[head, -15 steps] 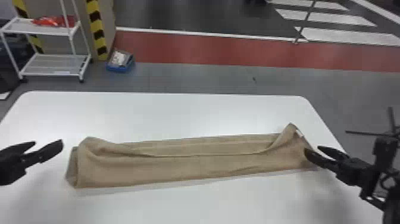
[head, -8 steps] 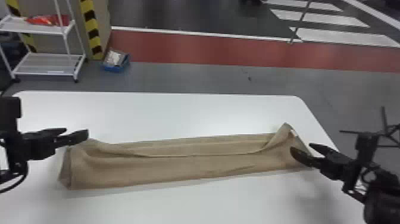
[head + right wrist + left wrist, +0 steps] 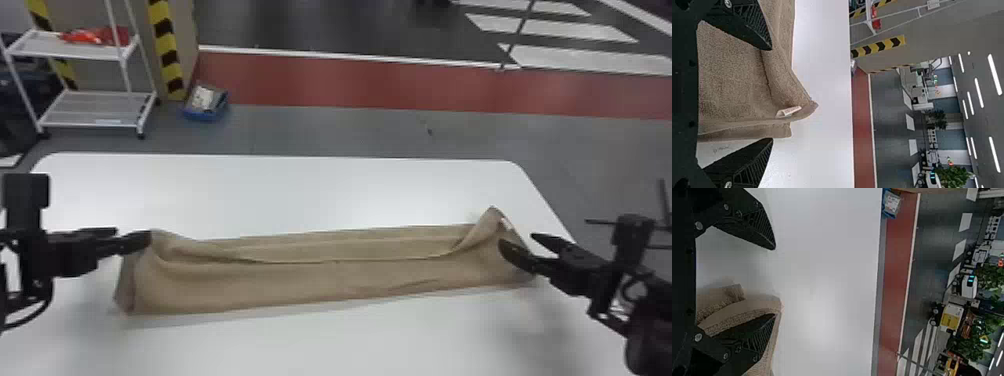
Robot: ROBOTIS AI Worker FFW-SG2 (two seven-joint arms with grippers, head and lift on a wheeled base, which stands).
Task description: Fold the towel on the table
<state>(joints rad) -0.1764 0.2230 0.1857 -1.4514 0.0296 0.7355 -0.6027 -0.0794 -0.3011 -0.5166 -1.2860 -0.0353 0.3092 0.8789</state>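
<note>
In the head view, a smooth white table (image 3: 280, 195) with rounded far corners spread beneath the work, pale patches of light lying on its top. Across it lay the tan towel (image 3: 300, 285), a long folded strip running from left to right, its far right corner raised in a peak beside a small white tag (image 3: 506, 223). The left gripper (image 3: 133, 235) was at the strip's far left corner and the right gripper (image 3: 517, 240) at its right end, both with fingers spread apart. Beyond the table ran grey floor (image 3: 350, 132), then a red band (image 3: 350, 85) edged in white, and darker floor with broad white stripes (image 3: 585, 57). A white rack (image 3: 95, 107) with red material (image 3: 82, 36) on its upper shelf stood at the far left, near a black-and-yellow striped column (image 3: 167, 55) and a blue bin (image 3: 202, 114).

In the left wrist view, the left gripper (image 3: 774, 282) was open, one finger in front of the towel's folds; whether they touched, I could not tell. Wheeled machines (image 3: 952, 317) and greenery (image 3: 993, 276) stood farther back.

In the right wrist view, the right gripper (image 3: 771, 94) was open around the towel's tagged end, unclosed on the cloth, and strip lights (image 3: 995, 74) lined the grey ceiling.
</note>
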